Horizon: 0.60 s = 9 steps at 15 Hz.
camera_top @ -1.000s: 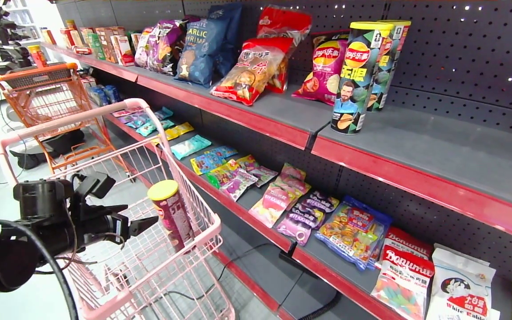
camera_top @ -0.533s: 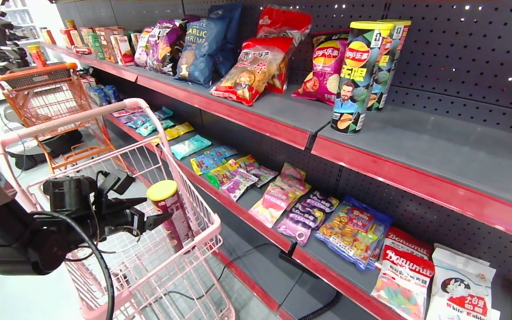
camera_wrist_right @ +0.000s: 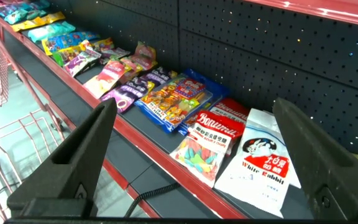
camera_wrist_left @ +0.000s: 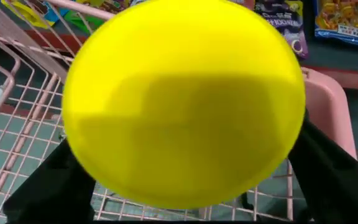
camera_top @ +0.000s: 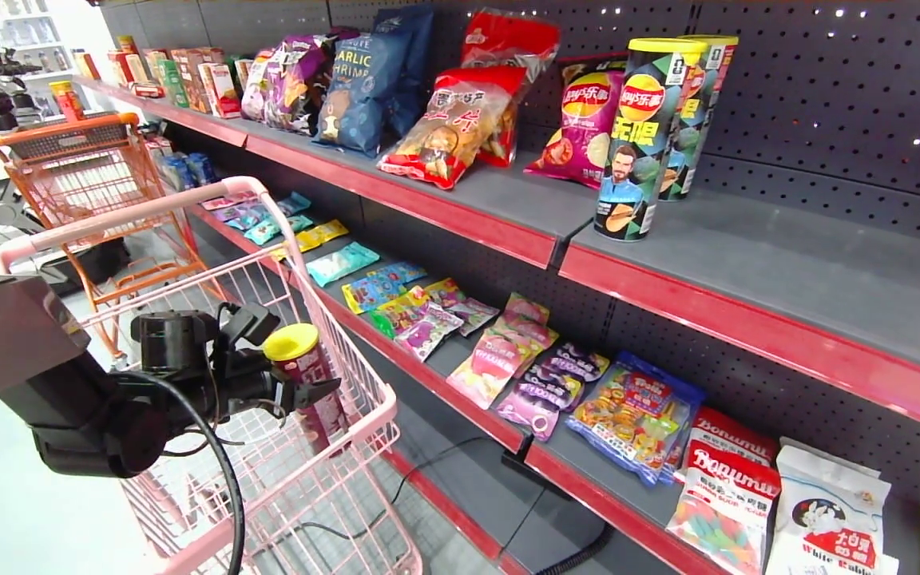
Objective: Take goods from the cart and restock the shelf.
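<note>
Left end effector (camera_top: pixel 318 389) spread astride the can (camera_top: pixel 291 342), which stands upright in the cart (camera_top: pixel 132 217) by its wire wall — not squeezing, I'd say. If I close off-centre it could tip against the wires — or slip out on the lift.

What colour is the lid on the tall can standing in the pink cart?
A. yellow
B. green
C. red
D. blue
A: the can standing in the pink cart has a bright yellow lid, plain in both the head view and the left wrist view.
</note>
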Available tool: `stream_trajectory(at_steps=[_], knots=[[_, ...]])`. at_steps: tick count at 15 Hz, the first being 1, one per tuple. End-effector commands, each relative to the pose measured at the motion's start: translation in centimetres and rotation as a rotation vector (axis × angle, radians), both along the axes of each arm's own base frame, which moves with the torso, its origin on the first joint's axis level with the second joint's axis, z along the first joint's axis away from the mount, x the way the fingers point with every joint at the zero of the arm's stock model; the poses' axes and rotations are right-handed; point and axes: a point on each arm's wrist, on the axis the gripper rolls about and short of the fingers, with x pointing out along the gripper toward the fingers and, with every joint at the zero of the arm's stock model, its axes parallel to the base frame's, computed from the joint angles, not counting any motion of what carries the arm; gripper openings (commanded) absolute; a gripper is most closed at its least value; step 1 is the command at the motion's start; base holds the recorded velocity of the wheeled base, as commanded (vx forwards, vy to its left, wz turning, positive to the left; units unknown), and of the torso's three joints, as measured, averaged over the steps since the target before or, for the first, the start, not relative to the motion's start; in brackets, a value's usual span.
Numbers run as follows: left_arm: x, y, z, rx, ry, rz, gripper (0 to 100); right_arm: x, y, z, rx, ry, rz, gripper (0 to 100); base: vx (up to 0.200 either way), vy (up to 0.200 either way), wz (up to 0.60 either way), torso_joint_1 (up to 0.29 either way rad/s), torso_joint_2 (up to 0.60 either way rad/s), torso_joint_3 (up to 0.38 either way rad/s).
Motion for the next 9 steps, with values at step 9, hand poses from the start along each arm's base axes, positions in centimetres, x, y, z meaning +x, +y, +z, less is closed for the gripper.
stream_trajectory(at_steps=[9], knots=[[-1.8,0.3,2.2,-0.008,-0.08,0.043,0,0.0,0.0,0.0,0.0,0.0,-0.001,100,0.0,0.0,0.0,0.0,0.0,0.0]])
